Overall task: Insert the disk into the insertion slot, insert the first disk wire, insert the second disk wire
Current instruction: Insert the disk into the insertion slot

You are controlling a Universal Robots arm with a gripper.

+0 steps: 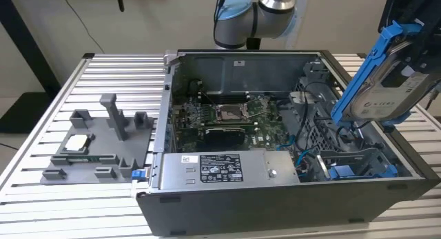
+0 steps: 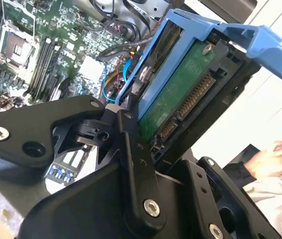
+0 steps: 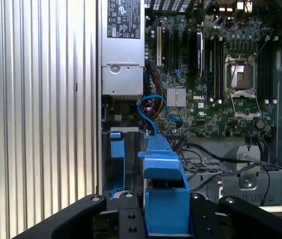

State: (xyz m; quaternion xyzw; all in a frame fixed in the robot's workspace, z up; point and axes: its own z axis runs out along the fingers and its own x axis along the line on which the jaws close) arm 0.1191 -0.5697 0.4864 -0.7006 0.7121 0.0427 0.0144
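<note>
Your gripper [image 3: 166, 223] is clamped on the disk [image 2: 181, 94], with a black finger [image 2: 128, 144] on either side of its blue carrier frame. In the second wrist view the drive's green circuit board and connector row face the camera, and a person's hand [image 2: 275, 159] rests just past it. In the exterior view you hold the disk on edge and tilted, in the air above the open computer case [image 1: 276, 213] on the exterior view's right. It is well clear of the insertion slot [image 1: 355, 168], which lies below it with its blue rails bare. Next to the slot is the grey power supply box [image 1: 220, 169]. Blue cables [image 3: 153, 112] loop between it and the motherboard [image 1: 227, 115] further in. Beyond the case, on the ribbed table [image 1: 103, 74], sits a grey parts tray [image 1: 96, 146].
</note>
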